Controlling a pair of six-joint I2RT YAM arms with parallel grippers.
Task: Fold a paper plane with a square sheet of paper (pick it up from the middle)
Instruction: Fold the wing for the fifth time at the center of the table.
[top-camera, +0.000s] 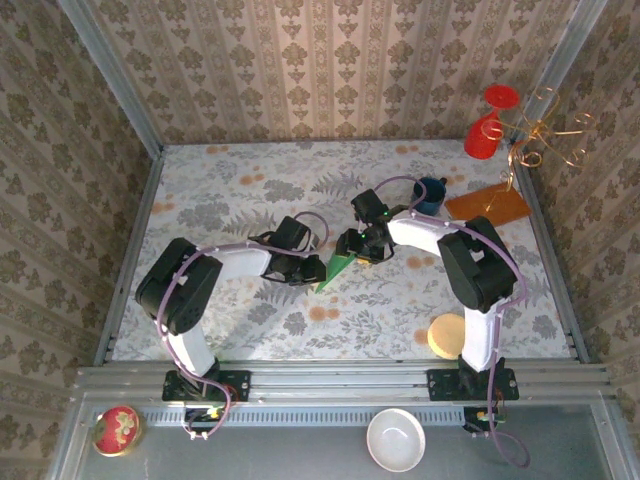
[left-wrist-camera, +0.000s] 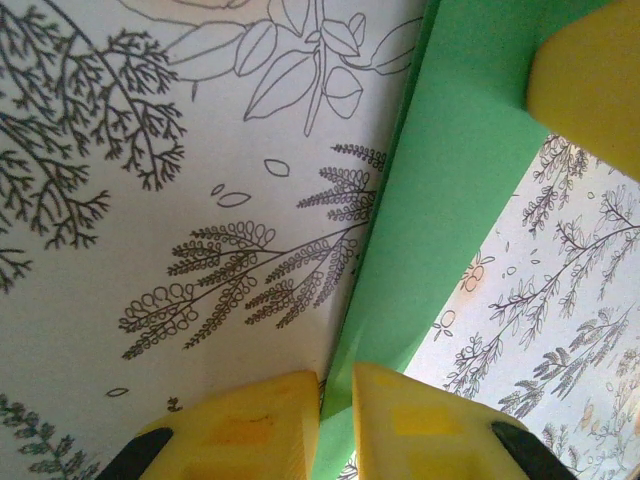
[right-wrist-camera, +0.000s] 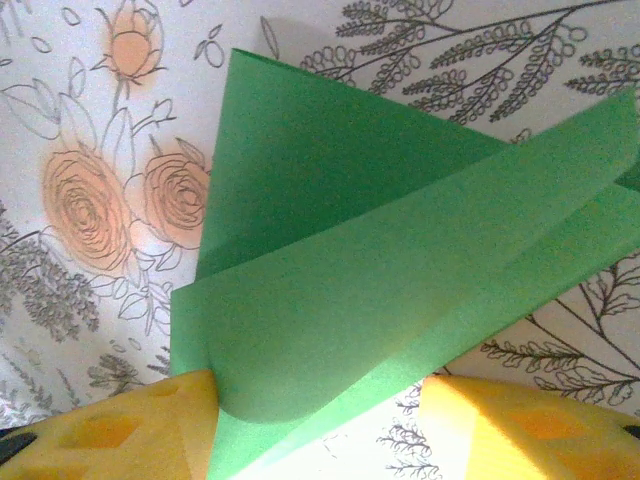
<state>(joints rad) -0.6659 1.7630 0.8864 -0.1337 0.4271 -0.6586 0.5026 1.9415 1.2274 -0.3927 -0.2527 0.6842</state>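
Thin bright green folded paper sheet (right-wrist-camera: 400, 250) on floral-patterned tabletop (left-wrist-camera: 150, 200), left gripper (left-wrist-camera: 335, 390) part open around its creased edge, right gripper (right-wrist-camera: 315, 400) spread wide around a curled flap

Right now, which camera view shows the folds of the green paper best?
The right wrist view: the green paper is close there, its layered flaps and curled fold plain. The left wrist view gives one flat strip; the top view, a small sliver.

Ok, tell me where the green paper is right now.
In the top view the green paper sits mid-table, between the left claw and the right claw, nearer the arms than the blue mug.
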